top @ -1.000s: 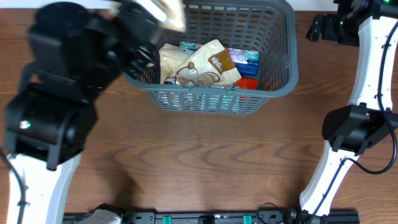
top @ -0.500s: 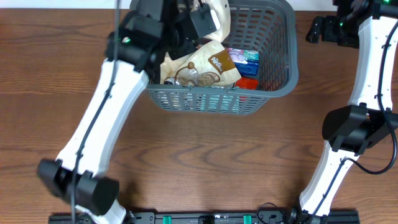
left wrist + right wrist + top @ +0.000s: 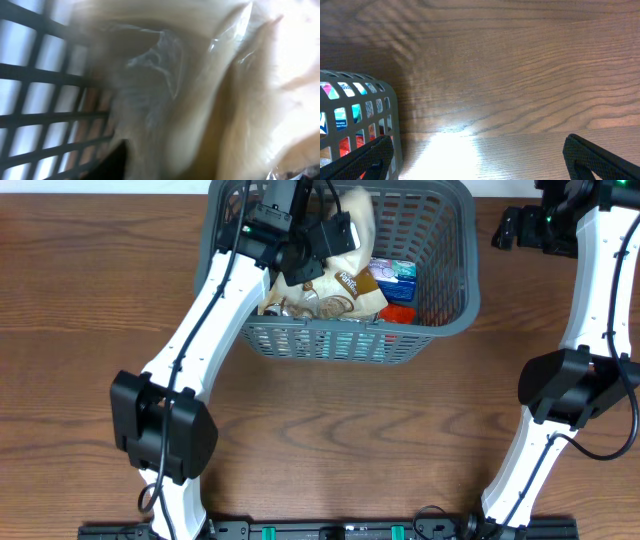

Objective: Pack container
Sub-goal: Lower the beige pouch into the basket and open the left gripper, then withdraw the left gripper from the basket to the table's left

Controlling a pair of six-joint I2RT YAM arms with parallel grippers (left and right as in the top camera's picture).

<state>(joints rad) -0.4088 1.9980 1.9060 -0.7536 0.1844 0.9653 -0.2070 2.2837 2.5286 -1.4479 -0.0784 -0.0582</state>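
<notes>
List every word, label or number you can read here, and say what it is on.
Nothing reads for certain.
Cream pouch in the container: white script on its brown patch, too blurred.
Blue pack: print too small.
Red pack: no print legible.
Wrist views: no readable text.

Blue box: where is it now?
Overhead view: the blue box lies in the basket, near its right wall, beside a red pack.

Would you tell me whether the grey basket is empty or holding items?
Holding items: a tan bag, blue pack and red pack lie inside the basket.
</notes>
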